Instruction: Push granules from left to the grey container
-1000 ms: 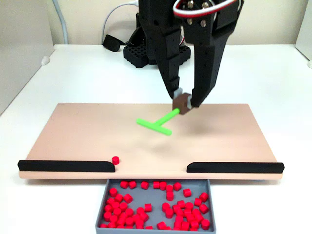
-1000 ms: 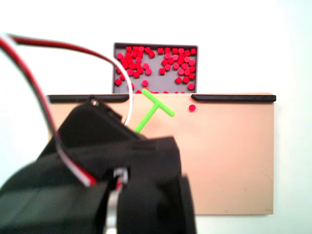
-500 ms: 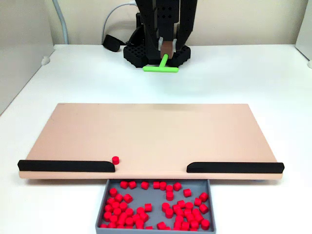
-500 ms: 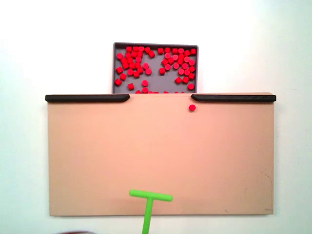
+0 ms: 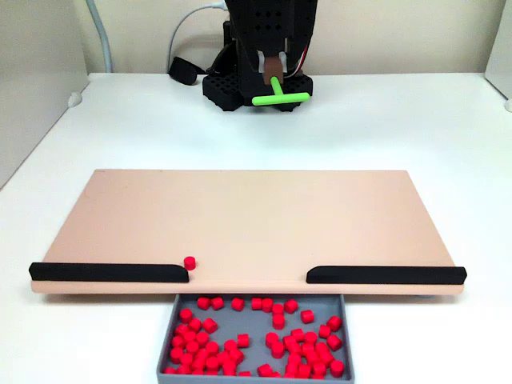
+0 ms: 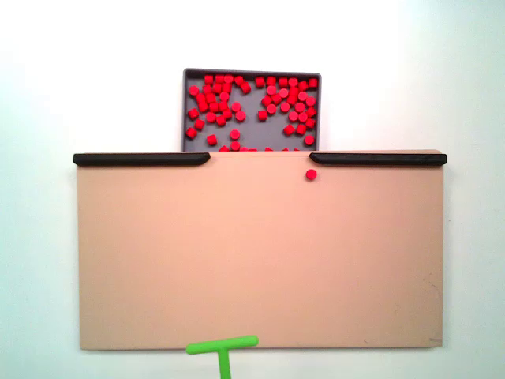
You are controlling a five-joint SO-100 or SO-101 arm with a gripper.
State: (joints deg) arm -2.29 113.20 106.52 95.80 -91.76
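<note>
Gripper (image 5: 274, 78) sits folded back at the arm's base, well behind the tan board (image 5: 256, 216), jaws clamped on a small brown block that carries the green T-shaped stick (image 5: 280, 97). The stick's crossbar hangs roughly level, off the board's far edge; in a fixed view from above it shows at the bottom of the picture (image 6: 222, 346), just past the board's near edge.

Granules: nearly all lie in the grey container (image 5: 171, 337), which butts against the board's front edge at the gap between the two black strips (image 5: 109, 272). One stray granule (image 5: 190, 262) rests on the board, just beside the inner end of the left strip in this view, close to the gap.

Judgement: the stray lies diagonally across the board from the pusher, well to the left. The crossbar must land behind it and sweep toward the container, nudging rightward to clear the strip end.
</note>
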